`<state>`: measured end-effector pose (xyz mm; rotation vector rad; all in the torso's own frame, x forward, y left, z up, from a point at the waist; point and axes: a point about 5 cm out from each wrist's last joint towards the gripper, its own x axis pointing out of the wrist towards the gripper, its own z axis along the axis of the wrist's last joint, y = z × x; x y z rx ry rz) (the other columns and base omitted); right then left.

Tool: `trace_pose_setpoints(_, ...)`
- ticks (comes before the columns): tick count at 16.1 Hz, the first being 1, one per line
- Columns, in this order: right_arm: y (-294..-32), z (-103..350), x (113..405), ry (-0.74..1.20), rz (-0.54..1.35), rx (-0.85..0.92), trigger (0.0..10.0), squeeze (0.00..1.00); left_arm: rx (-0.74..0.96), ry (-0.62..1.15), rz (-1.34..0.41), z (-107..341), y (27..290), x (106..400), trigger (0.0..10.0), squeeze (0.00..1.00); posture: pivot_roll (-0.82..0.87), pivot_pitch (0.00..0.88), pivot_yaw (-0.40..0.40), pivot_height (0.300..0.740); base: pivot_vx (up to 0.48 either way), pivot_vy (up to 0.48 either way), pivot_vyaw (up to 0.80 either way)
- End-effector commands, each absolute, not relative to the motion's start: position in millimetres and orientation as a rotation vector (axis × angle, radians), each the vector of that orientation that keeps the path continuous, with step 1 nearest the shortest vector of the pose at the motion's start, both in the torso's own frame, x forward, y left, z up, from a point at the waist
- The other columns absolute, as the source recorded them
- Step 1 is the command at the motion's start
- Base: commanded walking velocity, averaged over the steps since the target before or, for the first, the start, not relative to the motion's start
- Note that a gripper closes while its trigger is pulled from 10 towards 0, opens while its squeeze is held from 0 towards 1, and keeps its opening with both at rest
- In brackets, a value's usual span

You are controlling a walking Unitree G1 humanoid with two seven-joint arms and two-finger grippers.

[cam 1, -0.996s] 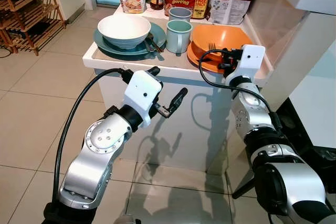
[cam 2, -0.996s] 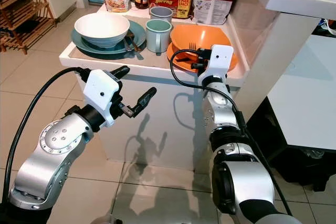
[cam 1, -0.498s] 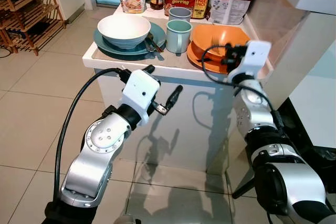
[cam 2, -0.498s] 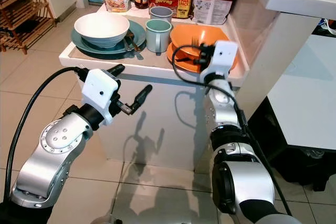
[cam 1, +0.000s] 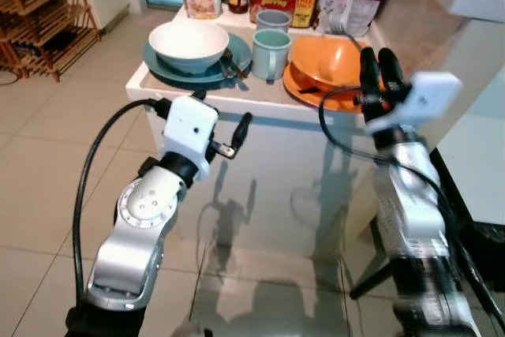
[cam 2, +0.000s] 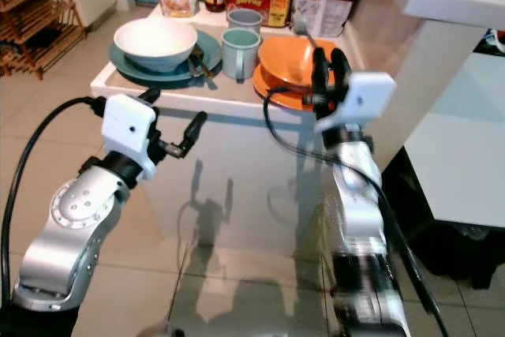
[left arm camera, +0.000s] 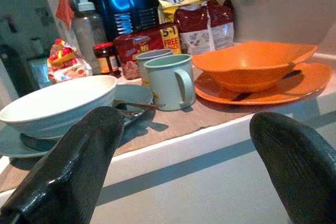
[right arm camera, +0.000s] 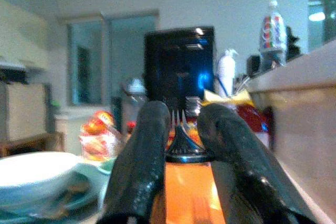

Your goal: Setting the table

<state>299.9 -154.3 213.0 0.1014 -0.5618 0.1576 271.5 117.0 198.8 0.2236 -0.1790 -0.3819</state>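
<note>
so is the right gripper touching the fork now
Touching. In the right wrist view the fork sits clamped between the right gripper's two black fingers, tines pointing up, above the orange bowl.

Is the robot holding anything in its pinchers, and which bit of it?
Yes. The right gripper pinches a fork by its handle. The left gripper is open and holds nothing.
</note>
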Motion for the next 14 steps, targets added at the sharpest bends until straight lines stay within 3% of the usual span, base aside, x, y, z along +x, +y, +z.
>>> trace_pose_setpoints(1,-155,228,269,-0.629,0.233,0.163,10.0,0.00,0.252,-0.192,-0.370,200,120,269,10.0,0.00,0.08,0.005,-0.039,0.740,0.000,0.000,0.00)
trace_pose_setpoints(5,-174,216,231,-0.493,0.262,0.148,10.0,0.00,0.268,-0.207,-0.377,204,122,268,10.0,0.00,0.08,0.016,-0.031,0.740,0.000,-0.360,0.00)
trace_pose_setpoints(8,-176,218,226,-0.438,0.267,0.125,10.0,0.00,0.288,-0.215,-0.394,206,119,268,10.0,0.00,0.08,0.023,-0.025,0.740,0.000,-0.480,0.00)
trace_pose_setpoints(14,-168,206,226,-0.307,0.362,0.085,10.0,0.00,0.330,-0.177,-0.267,203,128,281,10.0,0.00,0.07,0.038,-0.027,0.740,0.000,-0.480,0.00)
